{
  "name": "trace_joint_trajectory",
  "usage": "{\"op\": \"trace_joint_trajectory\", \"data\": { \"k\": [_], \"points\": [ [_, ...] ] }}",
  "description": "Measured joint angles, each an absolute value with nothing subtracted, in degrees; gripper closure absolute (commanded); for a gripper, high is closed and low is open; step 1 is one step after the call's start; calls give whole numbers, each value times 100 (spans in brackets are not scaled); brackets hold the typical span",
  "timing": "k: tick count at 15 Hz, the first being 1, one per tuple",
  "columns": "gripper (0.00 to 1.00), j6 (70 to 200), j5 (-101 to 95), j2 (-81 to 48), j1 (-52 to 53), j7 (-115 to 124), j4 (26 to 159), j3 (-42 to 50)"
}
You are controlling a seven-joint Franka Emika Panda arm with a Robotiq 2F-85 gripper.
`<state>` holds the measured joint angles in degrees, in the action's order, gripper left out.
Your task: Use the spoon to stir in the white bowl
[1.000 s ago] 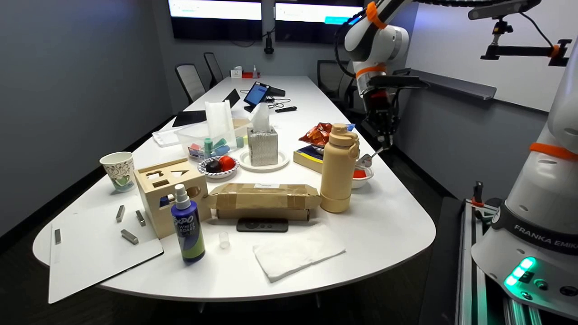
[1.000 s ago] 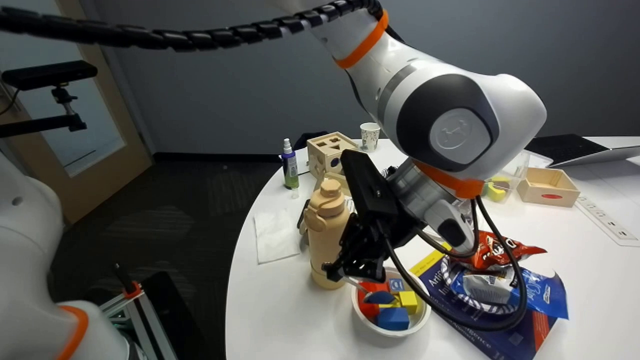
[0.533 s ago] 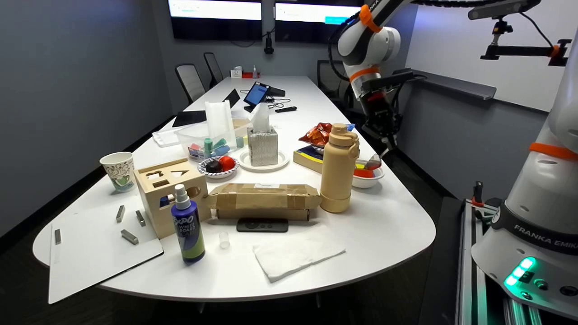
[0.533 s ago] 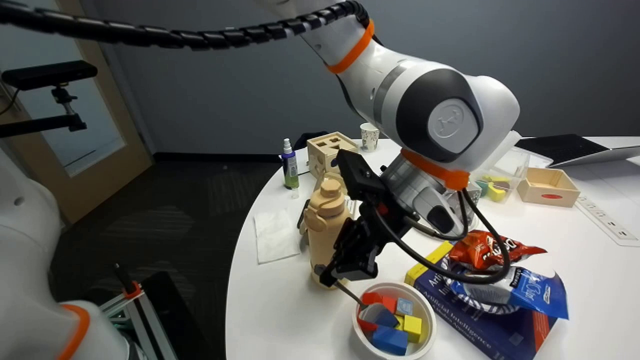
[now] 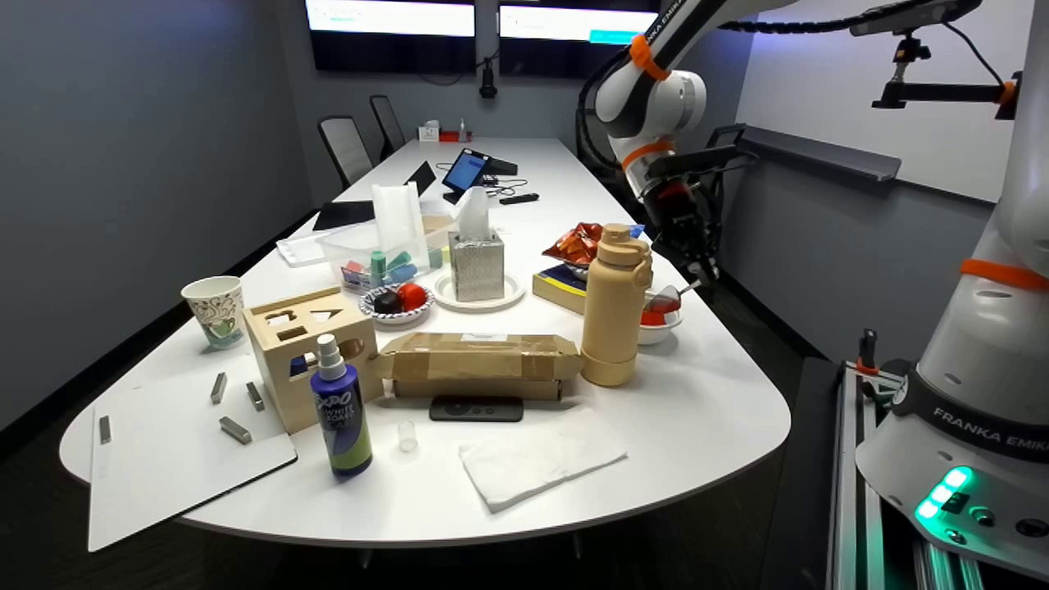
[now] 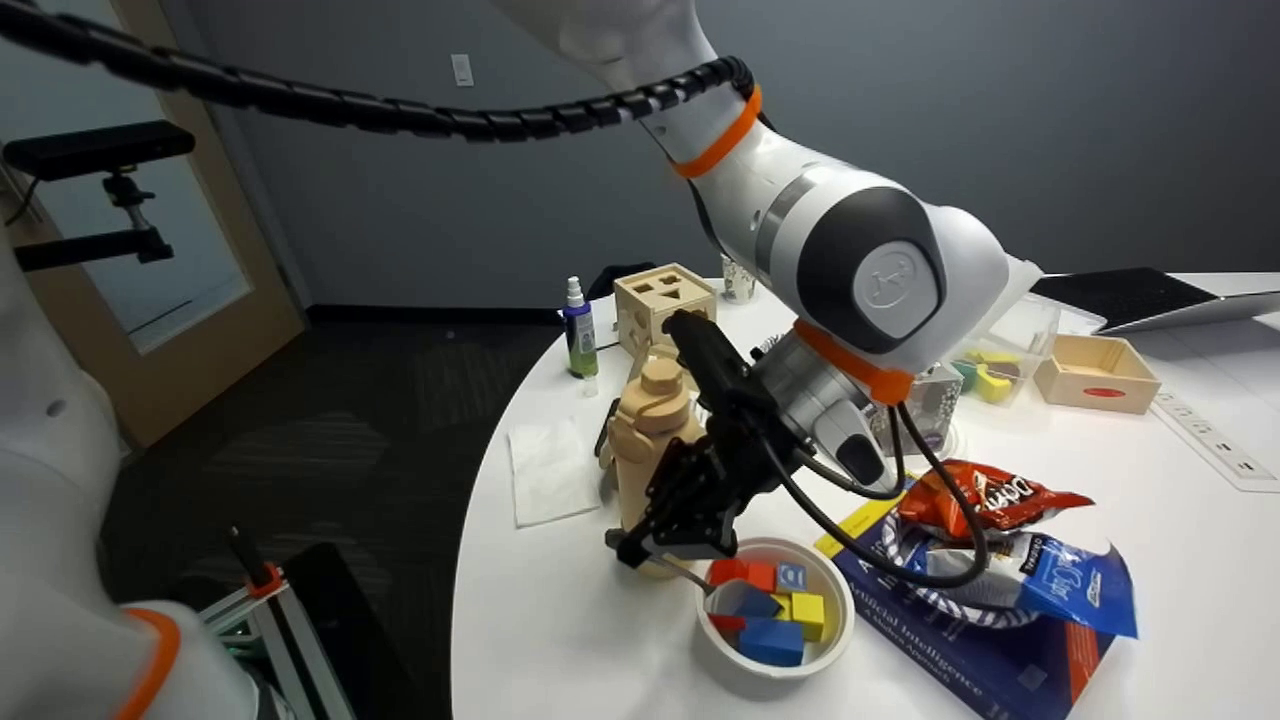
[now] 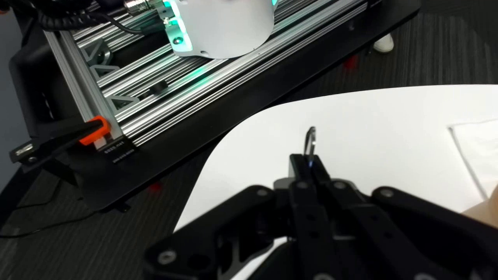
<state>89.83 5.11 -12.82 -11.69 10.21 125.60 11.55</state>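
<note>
The white bowl stands upright on the table and holds several red, blue and yellow blocks. In an exterior view it is partly hidden behind the tan bottle, with its wall showing. My gripper is shut on the spoon's handle, beside and above the bowl's rim. The metal spoon slants down into the bowl, its head among the blocks. In the wrist view the gripper's fingertips are closed together on the spoon, and its handle end sticks out past them. The bowl is out of the wrist view.
The tall tan bottle stands close beside the bowl and gripper. A blue book with snack bags lies on the bowl's other side. A cardboard box, tissue box and wooden shape box stand farther along.
The spoon has moved among the blocks. The bowl slid away from the bottle, then back toward it. The arm has swung slightly and the blocks have shifted a little. The grip on the spoon stays.
</note>
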Motion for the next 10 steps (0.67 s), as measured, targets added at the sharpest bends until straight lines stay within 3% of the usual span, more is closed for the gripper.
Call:
{"op": "trace_joint_trajectory", "data": {
  "k": [10],
  "points": [
    [99,9129,1156,-1197,-1330,696,12444,1338]
  ]
}}
